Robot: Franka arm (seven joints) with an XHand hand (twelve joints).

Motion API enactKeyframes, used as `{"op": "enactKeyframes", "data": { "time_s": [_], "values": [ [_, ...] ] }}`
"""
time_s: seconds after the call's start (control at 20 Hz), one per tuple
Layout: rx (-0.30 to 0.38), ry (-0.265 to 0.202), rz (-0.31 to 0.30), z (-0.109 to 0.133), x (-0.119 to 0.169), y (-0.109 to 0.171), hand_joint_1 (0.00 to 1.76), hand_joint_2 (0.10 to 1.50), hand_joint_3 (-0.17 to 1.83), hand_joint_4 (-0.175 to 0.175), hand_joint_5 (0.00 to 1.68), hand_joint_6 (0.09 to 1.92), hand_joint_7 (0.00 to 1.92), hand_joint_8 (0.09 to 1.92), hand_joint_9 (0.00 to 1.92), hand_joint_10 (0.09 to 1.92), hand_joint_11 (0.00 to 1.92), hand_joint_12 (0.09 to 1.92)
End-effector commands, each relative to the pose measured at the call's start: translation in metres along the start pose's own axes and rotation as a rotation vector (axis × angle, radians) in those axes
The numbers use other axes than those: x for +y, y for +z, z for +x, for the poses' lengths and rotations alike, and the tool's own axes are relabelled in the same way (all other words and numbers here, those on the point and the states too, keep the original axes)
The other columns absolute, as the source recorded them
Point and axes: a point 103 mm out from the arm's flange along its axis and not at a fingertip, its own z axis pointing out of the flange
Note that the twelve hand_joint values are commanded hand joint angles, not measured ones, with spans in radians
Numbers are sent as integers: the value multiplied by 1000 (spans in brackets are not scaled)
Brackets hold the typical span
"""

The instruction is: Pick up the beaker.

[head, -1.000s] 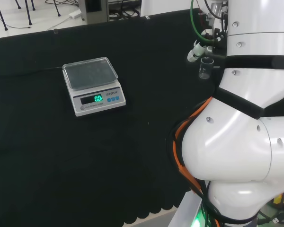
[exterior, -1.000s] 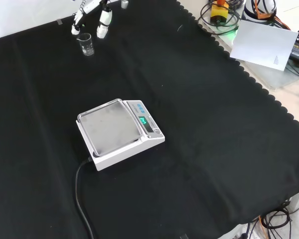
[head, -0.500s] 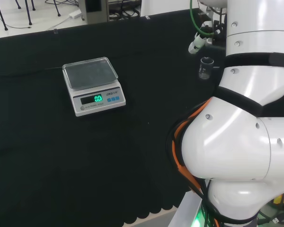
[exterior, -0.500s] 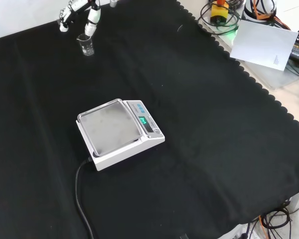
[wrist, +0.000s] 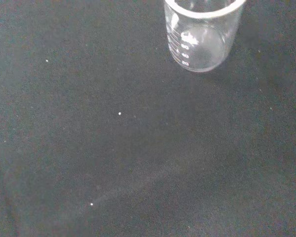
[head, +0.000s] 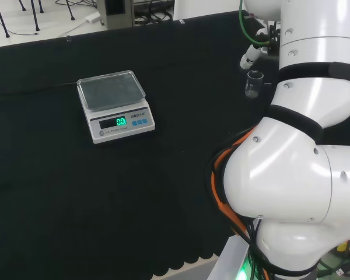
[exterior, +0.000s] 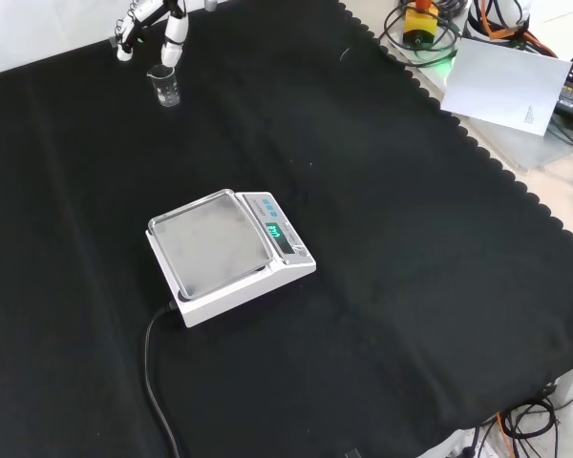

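Note:
A small clear glass beaker (head: 253, 84) stands upright and empty on the black cloth, beside the arm's white links in the head view. In the front view the beaker (exterior: 166, 86) is at the far upper left. The hand (exterior: 174, 29) hangs just above and behind it, with its white-tipped fingers (exterior: 125, 48) spread and pointing down, none touching the glass. In the head view a fingertip (head: 249, 58) shows just above the beaker's rim. The wrist view has the beaker (wrist: 202, 35) close, with printed marks on its wall.
A white electronic scale (exterior: 227, 253) with a grey pan and lit green display sits mid-cloth, also in the head view (head: 114, 105); its black cord (exterior: 153, 382) runs toward the near edge. The cloth's scalloped edge, a white sheet (exterior: 506, 81) and cables lie at right.
The hand's fingers, which straddled the beaker a second ago, have shifted left and a little up in the front view. The beaker has not moved.

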Motion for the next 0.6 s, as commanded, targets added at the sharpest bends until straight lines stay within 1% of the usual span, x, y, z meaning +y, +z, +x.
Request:
{"op": "enactKeyframes", "data": {
  "time_s": [0.05,0.15,0.4,0.6],
  "values": [
    [37,-22,72,-3,-2,17,776,1000,-175,-26,313,87,32,703,38,901,100,1467],
    [36,-32,84,-1,0,24,762,976,-175,-24,295,87,22,704,49,910,139,1461],
    [26,-21,123,3,6,37,776,945,-175,-28,303,87,14,715,94,926,232,1441],
    [6,-20,122,8,9,46,823,941,-175,-30,317,87,18,721,129,924,274,1428]
  ]
}}
